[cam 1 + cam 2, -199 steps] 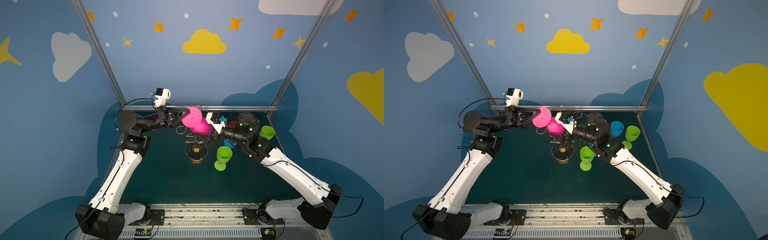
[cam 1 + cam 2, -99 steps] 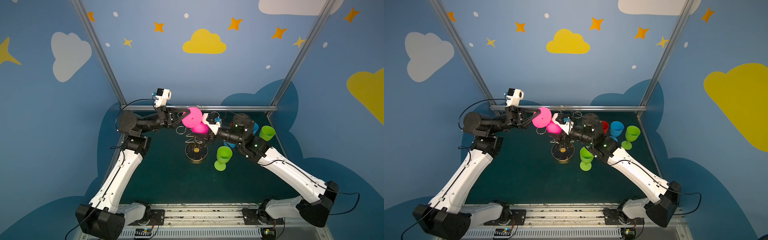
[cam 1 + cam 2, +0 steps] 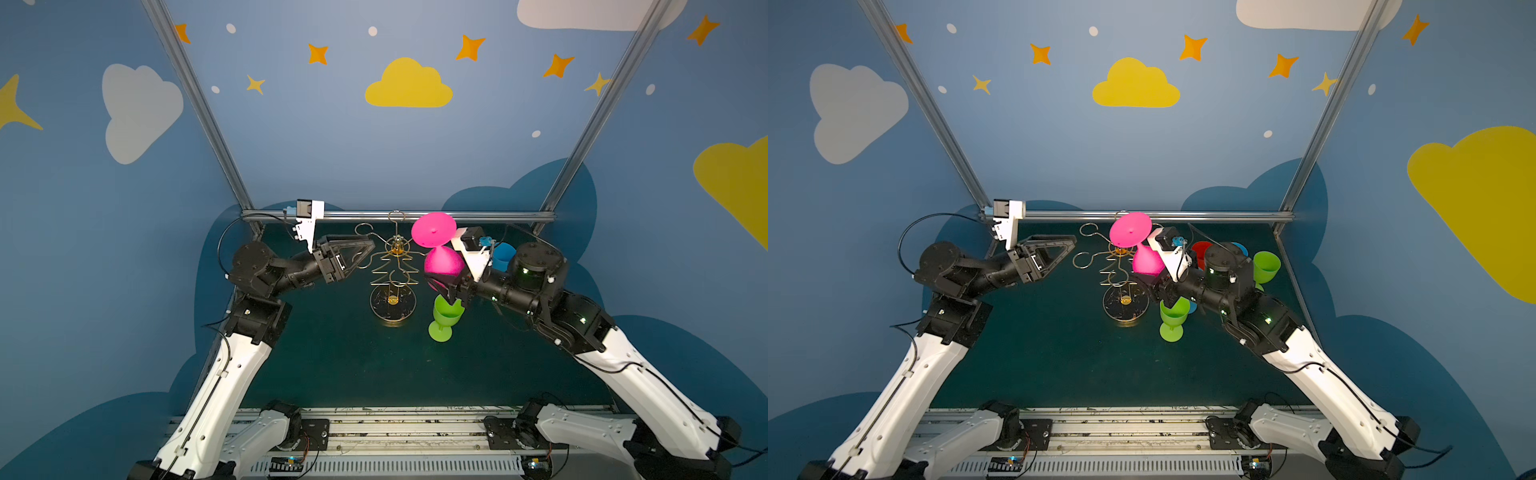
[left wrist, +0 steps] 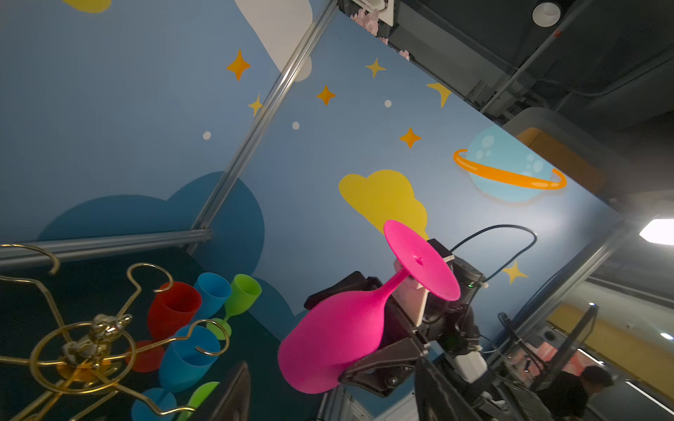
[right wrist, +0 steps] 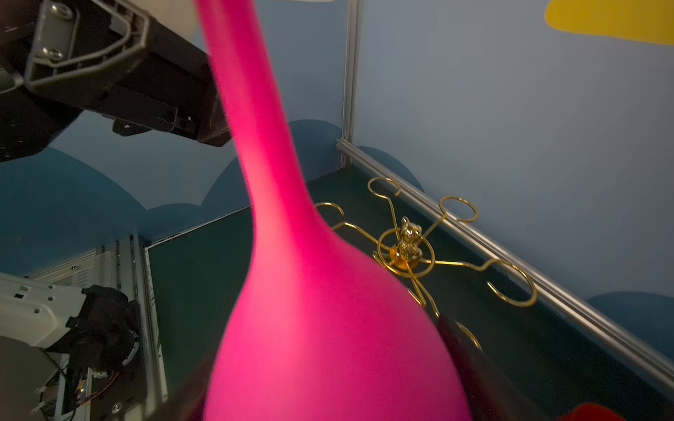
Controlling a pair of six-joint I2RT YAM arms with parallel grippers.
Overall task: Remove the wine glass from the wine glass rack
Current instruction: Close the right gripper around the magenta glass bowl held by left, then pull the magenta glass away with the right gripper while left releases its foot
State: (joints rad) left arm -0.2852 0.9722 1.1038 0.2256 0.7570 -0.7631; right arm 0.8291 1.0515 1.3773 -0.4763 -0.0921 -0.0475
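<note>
Over the back half of the tabletop (image 3: 332, 353), the pink wine glass (image 3: 442, 262) hangs upside down and tilted, foot uppermost, in the grasp of the right gripper (image 3: 446, 289). Its black jaws are closed on either side of the bowl, a hold best seen in the left wrist view. The glass sits just to the right of the wine glass rack (image 3: 393, 272), which stands near the middle of the back edge. No loop of the gold wire stand holds anything. On the rack's other side, the left gripper (image 3: 360, 257) is spread open and empty, close to the nearest loops; I cannot tell whether it touches them.

From where I stand, the glass looks like matte plastic or silicone rather than real glass. That would make it light and unlikely to shatter, though possibly springy under pressure. The bowl is smooth and tapers towards the stem, so flat jaws could let it slide if the squeeze is light. The broad part of the bowl, where it is held now, seems the safest place. The thin stem just below the wide foot would be the alternative.

A green glass (image 3: 444, 318) stands directly beneath the right gripper. A red glass (image 3: 1200, 251) and others crowd the back right corner, leaving little room for setting anything down there.
</note>
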